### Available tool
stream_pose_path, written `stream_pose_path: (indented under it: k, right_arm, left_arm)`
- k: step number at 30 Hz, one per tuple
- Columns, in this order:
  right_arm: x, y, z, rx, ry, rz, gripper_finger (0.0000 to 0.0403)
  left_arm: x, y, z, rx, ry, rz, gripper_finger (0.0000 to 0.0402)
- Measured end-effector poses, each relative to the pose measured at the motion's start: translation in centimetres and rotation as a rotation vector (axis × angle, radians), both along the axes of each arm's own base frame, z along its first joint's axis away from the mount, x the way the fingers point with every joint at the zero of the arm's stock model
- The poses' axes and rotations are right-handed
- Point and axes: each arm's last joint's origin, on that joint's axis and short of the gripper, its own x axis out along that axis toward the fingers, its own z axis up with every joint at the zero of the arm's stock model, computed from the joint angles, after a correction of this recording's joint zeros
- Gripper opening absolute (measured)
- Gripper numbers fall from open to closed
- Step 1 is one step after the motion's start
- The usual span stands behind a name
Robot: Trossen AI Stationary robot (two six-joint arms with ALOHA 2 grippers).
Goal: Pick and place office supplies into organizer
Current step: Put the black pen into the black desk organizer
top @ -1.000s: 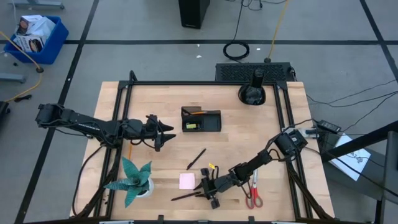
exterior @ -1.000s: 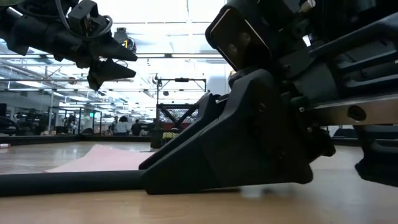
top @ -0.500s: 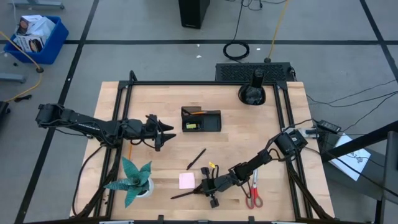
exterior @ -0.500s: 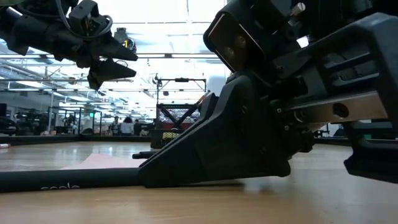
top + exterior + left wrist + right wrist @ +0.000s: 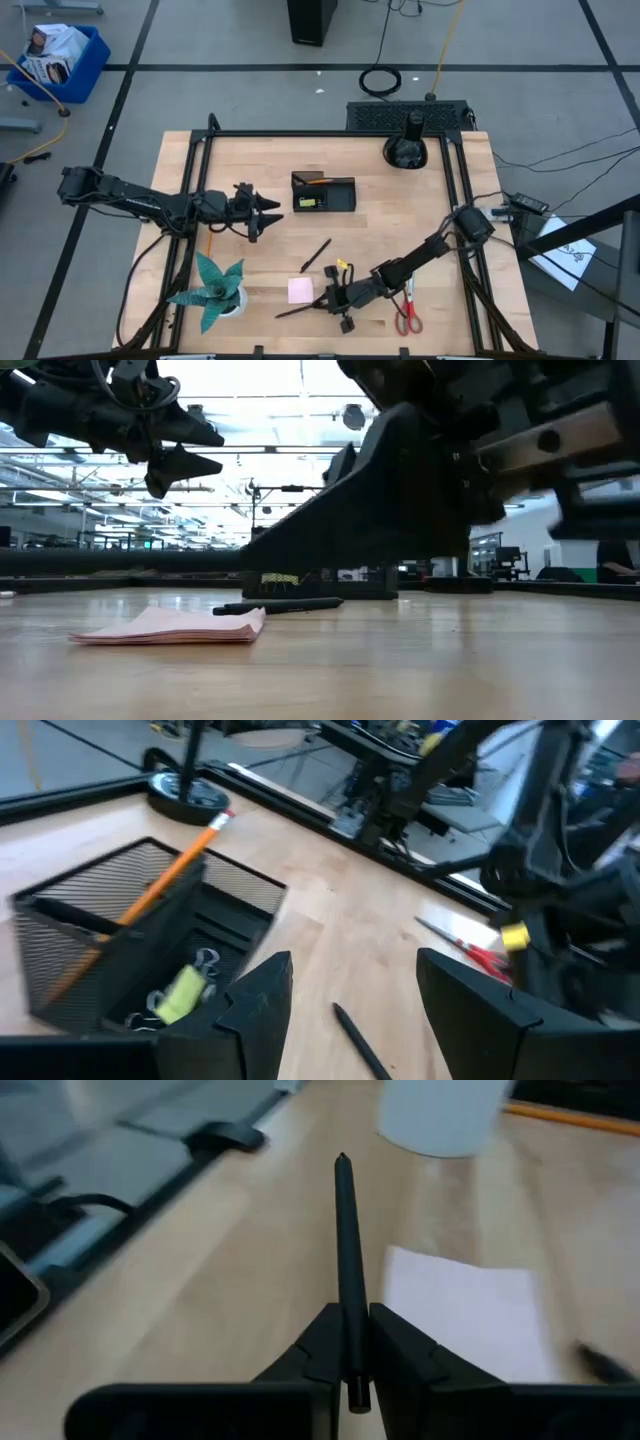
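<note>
One black pen is being clamped in the right pincer above the counter, beside one pink pad; a second pen is lying near the organizer. The left pincer is being held apart.

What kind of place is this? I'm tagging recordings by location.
Probably a robotics lab or workshop: a framed wooden table on a tape-marked concrete floor, loose cables, and rows of metal racks under bright ceiling lights behind.

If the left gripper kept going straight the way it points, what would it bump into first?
Hard to say: the left gripper, fingers open, hovers above the table, higher than the organizer. Depth and tilt are unclear, so it might pass over everything nearby.
</note>
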Motion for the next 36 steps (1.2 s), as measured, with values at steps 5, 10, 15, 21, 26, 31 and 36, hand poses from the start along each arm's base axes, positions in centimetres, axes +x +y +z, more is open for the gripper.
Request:
stream_pose_path:
  k: [5, 10, 15, 21, 26, 31, 36]
  right_arm:
    - [-0.9, -0.6, 2.3, -0.094, 0.072, -0.023, 0.0038]
    - [-1.7, -1.3, 4.2, -0.247, 0.095, -0.034, 0.0026]
    - [-1.9, -2.4, 6.5, -0.274, 0.082, -0.036, 0.0037]
    - [-1.8, -3.2, 7.3, -0.33, 0.065, -0.018, 0.0032]
    - [-1.4, -4.2, 7.2, -0.35, 0.073, -0.037, 0.003]
    - [-0.8, -5.5, 7.3, -0.368, 0.07, -0.064, 0.0036]
    - [0.0, -7.3, 7.4, -0.39, 0.061, -0.098, 0.0028]
  left_arm:
    - [0.0, -0.2, 0.0, -0.051, 0.0, -0.048, 0.0218]
    - [0.0, -0.5, 0.0, -0.144, 0.004, -0.137, 0.0218]
    - [0.0, -0.8, 0.0, -0.303, 0.015, -0.223, 0.0218]
    - [-0.1, -1.4, 0.0, -0.491, 0.05, -0.311, 0.0218]
    - [0.0, -1.8, -0.2, -0.542, 0.065, -0.289, 0.0218]
    - [0.8, -1.9, -1.6, -0.577, 0.132, -0.233, 0.0218]
    - [1.8, -2.1, -2.6, -0.595, 0.136, -0.259, 0.0218]
